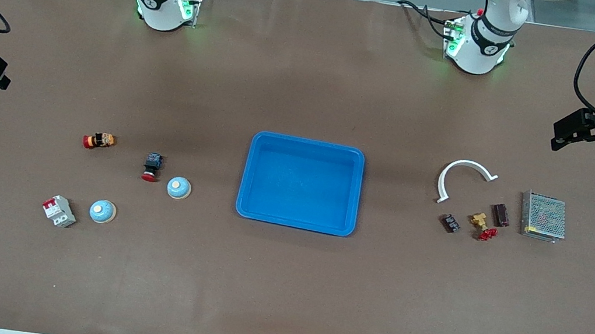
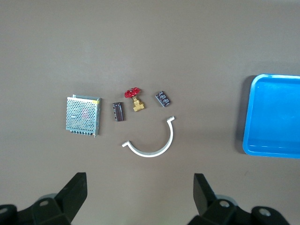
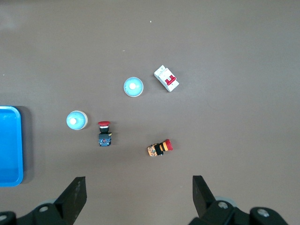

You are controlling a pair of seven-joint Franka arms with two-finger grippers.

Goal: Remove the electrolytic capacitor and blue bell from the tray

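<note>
Two light-blue dome bells (image 1: 179, 187) (image 1: 102, 211) sit on the brown mat toward the right arm's end, and both bells (image 3: 76, 120) (image 3: 133, 87) show in the right wrist view. Toward the left arm's end lie two small dark blocks, a black one (image 1: 449, 223) (image 2: 162, 98) and a brown one (image 1: 500, 215) (image 2: 118, 112). I cannot tell which of them is the capacitor. My left gripper (image 1: 561, 136) (image 2: 140, 187) hangs open and empty over the mat at the left arm's end. My right gripper (image 1: 0, 74) (image 3: 139, 190) hangs open and empty over the right arm's end.
A blue tray (image 1: 295, 222) lies mid-table. By the bells are a circuit breaker (image 1: 59, 211), a red-capped push button (image 1: 152, 166) and an orange button (image 1: 99, 141). By the dark blocks are a brass valve (image 1: 483, 225), a white curved strip (image 1: 466, 177) and a metal power supply (image 1: 543, 216).
</note>
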